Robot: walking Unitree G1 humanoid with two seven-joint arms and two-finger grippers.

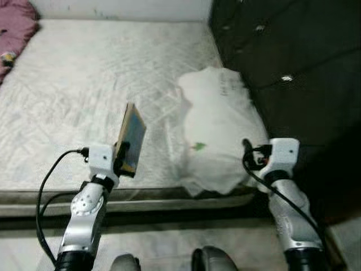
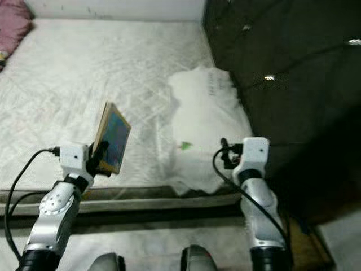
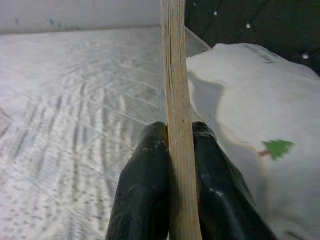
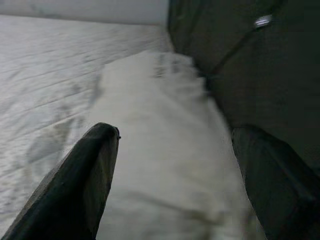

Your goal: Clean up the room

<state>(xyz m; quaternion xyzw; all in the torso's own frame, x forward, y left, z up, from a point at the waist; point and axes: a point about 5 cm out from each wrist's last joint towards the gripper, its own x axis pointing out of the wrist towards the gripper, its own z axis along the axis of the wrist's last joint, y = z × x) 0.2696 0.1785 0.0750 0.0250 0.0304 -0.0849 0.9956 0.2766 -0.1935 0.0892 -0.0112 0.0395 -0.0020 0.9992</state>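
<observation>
Your left gripper [image 3: 172, 165] is clamped on a thin flat book [image 1: 131, 139], one black finger [image 3: 142, 185] pressed to each face. You hold it upright above the near edge of the mattress [image 1: 84, 96], clear of the surface. Its front face shows a blue-green picture inside a tan border, and edge-on in the left wrist view it is a pale, wood-coloured strip. Any title on it is too blurred to read.

Your right gripper [image 4: 175, 180] hovers with its fingers spread wide and nothing between them, over the near end of a white pillow [image 1: 217, 130]. The pillow lies on the mattress beside the dark tufted headboard [image 1: 293, 62]. It carries a small green tree-shaped mark [image 3: 278, 148] and faint grey lettering near its far end that you cannot make out.

A pink blanket [image 1: 14, 28] is bunched at the mattress's far left corner.
</observation>
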